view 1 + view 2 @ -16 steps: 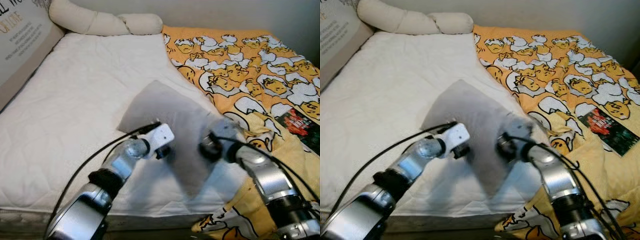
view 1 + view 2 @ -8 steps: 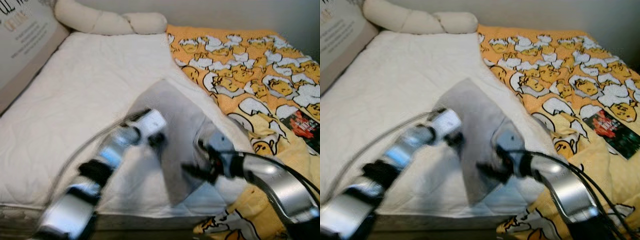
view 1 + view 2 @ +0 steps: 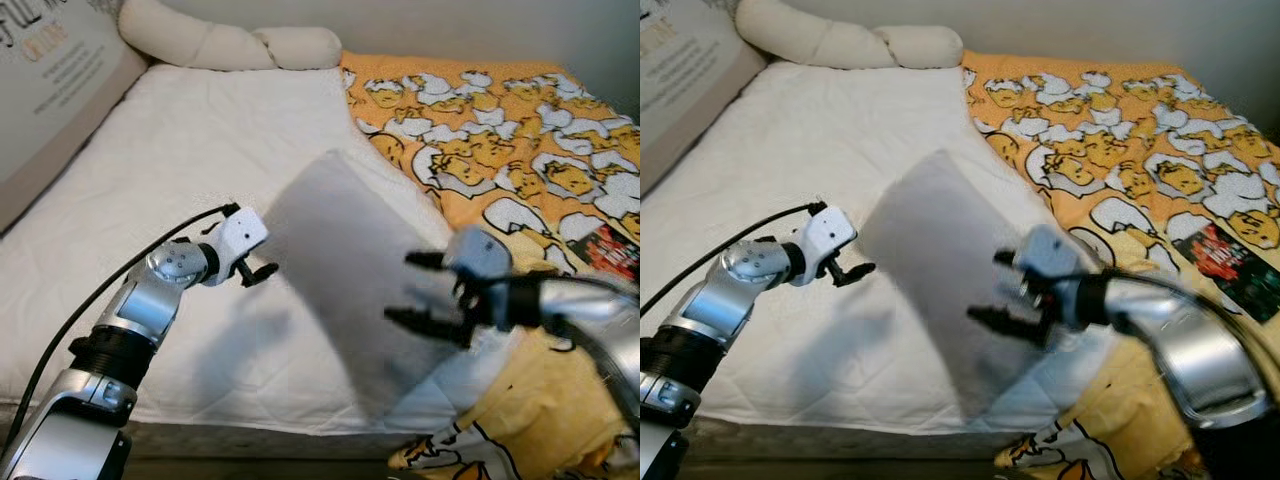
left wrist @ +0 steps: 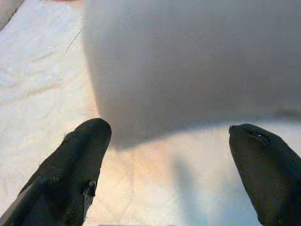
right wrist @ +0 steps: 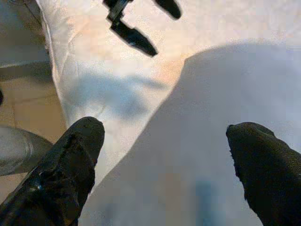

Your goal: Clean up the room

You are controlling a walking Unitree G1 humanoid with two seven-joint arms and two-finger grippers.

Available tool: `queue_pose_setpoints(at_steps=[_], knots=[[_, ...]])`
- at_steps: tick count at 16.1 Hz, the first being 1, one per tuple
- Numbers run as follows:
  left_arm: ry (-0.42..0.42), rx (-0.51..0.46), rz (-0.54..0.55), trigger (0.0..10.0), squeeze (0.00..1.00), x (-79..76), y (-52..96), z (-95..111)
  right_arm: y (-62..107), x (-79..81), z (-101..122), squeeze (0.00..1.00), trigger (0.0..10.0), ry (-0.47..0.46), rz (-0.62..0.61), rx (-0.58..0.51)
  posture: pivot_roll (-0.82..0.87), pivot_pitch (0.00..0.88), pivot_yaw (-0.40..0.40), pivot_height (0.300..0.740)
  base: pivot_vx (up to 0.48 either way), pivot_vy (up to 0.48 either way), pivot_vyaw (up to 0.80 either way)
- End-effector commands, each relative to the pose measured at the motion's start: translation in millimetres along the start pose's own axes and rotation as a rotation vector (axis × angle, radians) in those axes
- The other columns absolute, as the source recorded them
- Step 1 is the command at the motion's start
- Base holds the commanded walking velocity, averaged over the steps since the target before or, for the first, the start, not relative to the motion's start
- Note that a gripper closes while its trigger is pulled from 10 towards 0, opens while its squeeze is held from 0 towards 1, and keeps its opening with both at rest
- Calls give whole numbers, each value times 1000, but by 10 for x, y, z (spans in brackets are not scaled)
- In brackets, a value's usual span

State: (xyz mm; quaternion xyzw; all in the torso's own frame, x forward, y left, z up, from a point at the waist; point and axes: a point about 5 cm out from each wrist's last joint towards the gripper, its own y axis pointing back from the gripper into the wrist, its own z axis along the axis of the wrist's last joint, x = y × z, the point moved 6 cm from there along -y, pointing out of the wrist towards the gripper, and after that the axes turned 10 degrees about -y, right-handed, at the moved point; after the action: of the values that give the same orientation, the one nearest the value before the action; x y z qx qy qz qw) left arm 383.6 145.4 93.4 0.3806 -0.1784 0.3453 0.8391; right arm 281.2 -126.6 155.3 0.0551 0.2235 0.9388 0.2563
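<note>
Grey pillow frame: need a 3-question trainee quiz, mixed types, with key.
1. True or false: the left gripper clamps the grey pillow.
2. The yellow cartoon blanket lies on which side of the bed: A robot's left, B robot's right?
3. Fill in: the right gripper has its fingers ____.

Key: 1 false, its open fingers are beside the pillow; 2 B; 3 open.
</note>
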Motion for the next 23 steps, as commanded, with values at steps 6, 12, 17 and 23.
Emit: queue_pose_setpoints(at_steps=[6, 12, 17, 23], knots=[[162, -83, -12, 10000, 208, -202, -169, 231, 258, -746, 194, 0, 10000, 24, -374, -85, 36, 0, -20, 740, 0, 0, 0], [164, 140, -69, 10000, 137, -735, -604, 119, 329, -1760, -391, 0, 10000, -106, -924, -44, 28, 0, -2, 740, 0, 0, 0], [73, 131, -155, 10000, 145, -1104, -849, 386, -261, -1513, -925, 0, 10000, 16, -796, 181, 29, 0, -7, 740, 0, 0, 0], [223, -20, -54, 10000, 145, -859, -901, 760, -736, -1102, -833, 0, 10000, -246, -505, -6, 23, 0, 9, 740, 0, 0, 0]])
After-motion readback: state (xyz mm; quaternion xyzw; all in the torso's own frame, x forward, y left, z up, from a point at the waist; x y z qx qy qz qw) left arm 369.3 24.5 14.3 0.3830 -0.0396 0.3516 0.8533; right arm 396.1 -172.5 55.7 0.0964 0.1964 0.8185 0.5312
